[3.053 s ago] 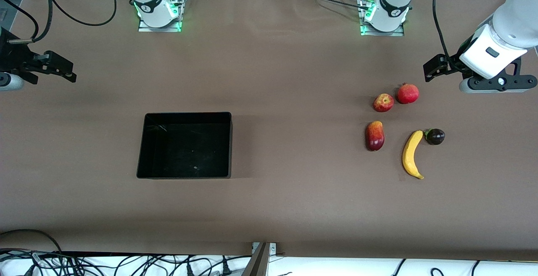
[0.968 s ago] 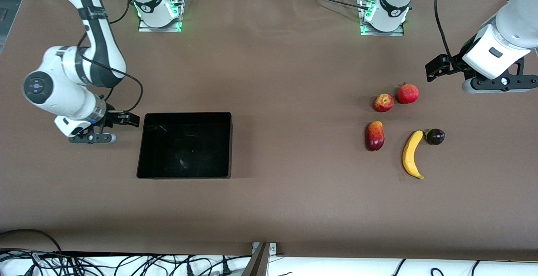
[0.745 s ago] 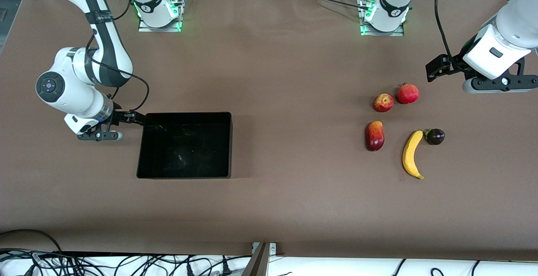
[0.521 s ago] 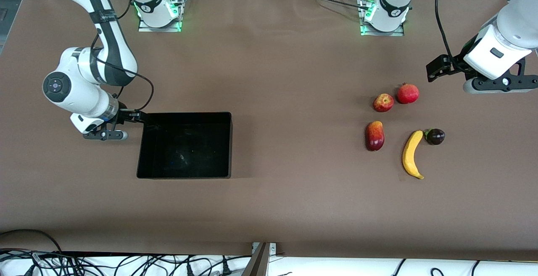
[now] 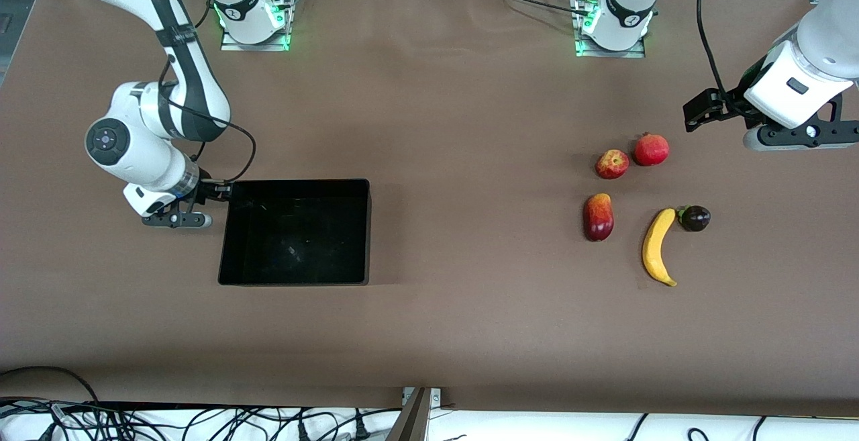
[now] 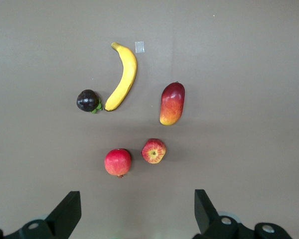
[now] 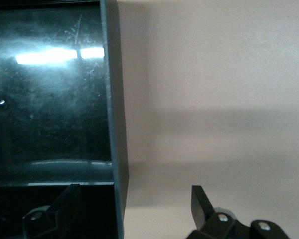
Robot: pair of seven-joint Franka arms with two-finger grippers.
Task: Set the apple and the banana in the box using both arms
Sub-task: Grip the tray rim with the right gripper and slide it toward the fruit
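Note:
The apple (image 5: 612, 164) (image 6: 153, 151) and the banana (image 5: 656, 246) (image 6: 123, 77) lie on the brown table toward the left arm's end, the banana nearer the front camera. The black box (image 5: 295, 239) (image 7: 50, 99) sits empty toward the right arm's end. My right gripper (image 5: 219, 191) (image 7: 134, 199) is open, low at the box's end wall. One finger (image 7: 65, 199) is inside the box and the other outside, with the wall between them untouched. My left gripper (image 5: 698, 109) (image 6: 137, 211) hangs open and empty over bare table, off to the side of the fruits.
A round red fruit with a crown tip (image 5: 651, 150) lies beside the apple. A red-yellow mango-like fruit (image 5: 598, 217) and a small dark fruit (image 5: 695, 218) flank the banana. A wide bare stretch of table separates the box from the fruits.
The right arm has swung in from the table's end and come down, bringing its open gripper astride the box's end wall. The left gripper has crept slightly. No fruit has moved.

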